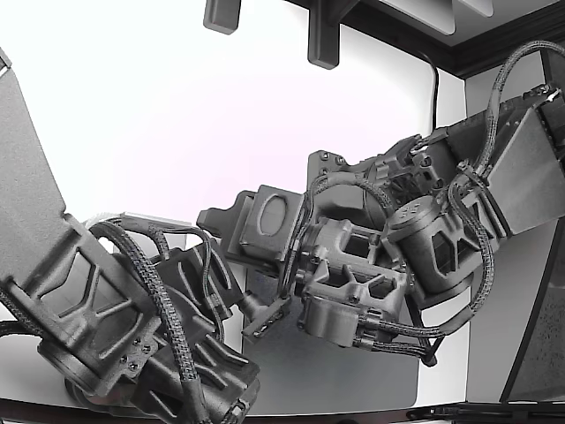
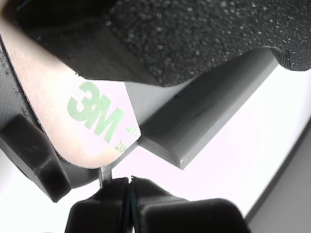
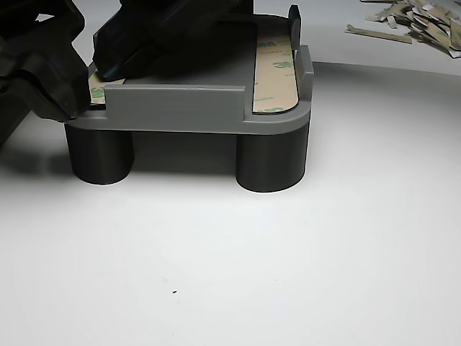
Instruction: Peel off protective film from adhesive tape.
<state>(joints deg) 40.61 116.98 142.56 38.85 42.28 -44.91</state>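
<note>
We see two strips of 3M adhesive tape lying flat on a grey fixture (image 3: 173, 108) that stands on dark round legs (image 3: 272, 162) on a white table (image 3: 238, 267). The right-hand strip (image 3: 275, 72) in the other view is fully exposed, its long axis running away from that camera, its rounded end nearest the fixture's front corner. The left-hand strip (image 3: 97, 92) shows only a small corner there, the rest covered by the gripper (image 3: 86, 90).

In the wrist view the strip's protective film (image 2: 82, 116) bears a green 3M logo, and its rounded end points toward the gripper fingertips (image 2: 127, 191). The two dark fingertips are pressed together with only a hairline seam between them, and a thin sliver of film edge (image 2: 106, 174) rises from that seam, so we take the jaws as pinched on the film's tip.

A raised grey wall (image 3: 176, 103) runs along the fixture's front edge. The table in front lies open; a heap of peeled scraps (image 3: 418, 25) sits far back at the other view's right.
</note>
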